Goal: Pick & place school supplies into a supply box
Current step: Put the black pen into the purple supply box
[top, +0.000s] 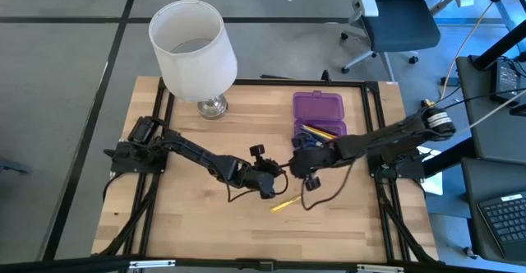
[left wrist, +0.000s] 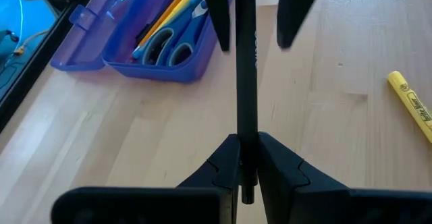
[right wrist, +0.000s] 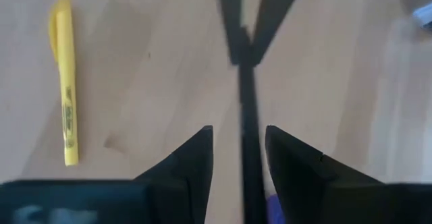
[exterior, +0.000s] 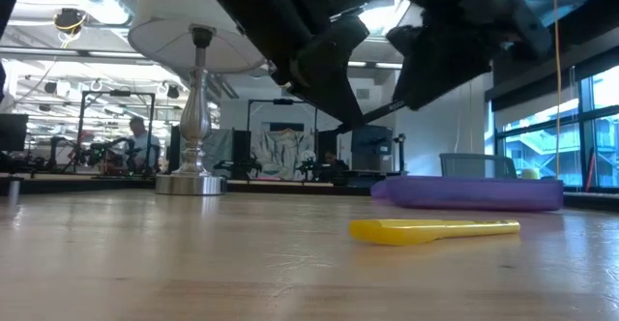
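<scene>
My left gripper (top: pixel 271 181) is shut on a thin black pen (left wrist: pixel 246 82) above the middle of the table. My right gripper (top: pixel 298 168) faces it, open, its two fingers standing on either side of the pen's free end (right wrist: pixel 248 123); I see no touch. A yellow highlighter (top: pixel 283 205) lies flat on the table just nearer than both grippers. The purple supply box (top: pixel 319 117) stands open at the far right, holding orange and yellow pencils, a blue pen and blue-handled scissors (left wrist: pixel 165 45). My left gripper pinches the black pen near its one end (left wrist: pixel 247 140) between its two fingers. The pen lies across the fingers and sticks out sideways from their tips toward my right gripper. The fingers come from the table's left. The pen is lifted clear of the table.
A white-shaded lamp (top: pixel 193 51) on a metal foot stands at the far left of the table. The box's lid (top: pixel 318 105) lies open on its far side. Bare wood lies along the near edge and at the left.
</scene>
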Action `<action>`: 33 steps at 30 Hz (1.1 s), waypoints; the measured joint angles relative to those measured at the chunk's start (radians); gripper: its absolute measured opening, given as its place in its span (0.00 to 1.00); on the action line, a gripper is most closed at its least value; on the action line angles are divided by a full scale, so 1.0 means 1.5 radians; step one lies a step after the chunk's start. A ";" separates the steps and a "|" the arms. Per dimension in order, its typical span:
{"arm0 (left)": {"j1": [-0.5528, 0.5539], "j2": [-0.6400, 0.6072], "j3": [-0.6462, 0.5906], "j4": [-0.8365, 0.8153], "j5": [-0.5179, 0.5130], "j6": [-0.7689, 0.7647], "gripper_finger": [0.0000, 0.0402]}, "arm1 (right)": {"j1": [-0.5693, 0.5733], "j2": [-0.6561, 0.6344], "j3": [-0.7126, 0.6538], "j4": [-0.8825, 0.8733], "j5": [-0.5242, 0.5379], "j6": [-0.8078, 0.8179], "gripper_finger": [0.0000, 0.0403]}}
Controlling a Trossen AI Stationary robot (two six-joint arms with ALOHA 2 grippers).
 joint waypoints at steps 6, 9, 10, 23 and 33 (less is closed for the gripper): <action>0.000 0.000 0.001 -0.005 0.002 0.000 0.07 | 0.000 0.093 0.089 -0.101 0.001 0.016 0.35; 0.000 0.000 0.001 -0.009 0.001 0.000 0.07 | 0.000 0.116 0.126 -0.125 0.002 0.017 0.35; 0.000 0.000 0.001 -0.011 0.001 0.000 0.07 | 0.000 0.120 0.136 -0.127 0.002 0.017 0.35; 0.000 0.000 0.001 -0.021 0.002 -0.007 0.07 | 0.000 0.122 0.159 -0.152 -0.001 0.052 0.30; 0.000 0.000 0.001 -0.020 0.007 -0.005 0.08 | 0.000 0.122 0.159 -0.152 0.002 0.052 0.19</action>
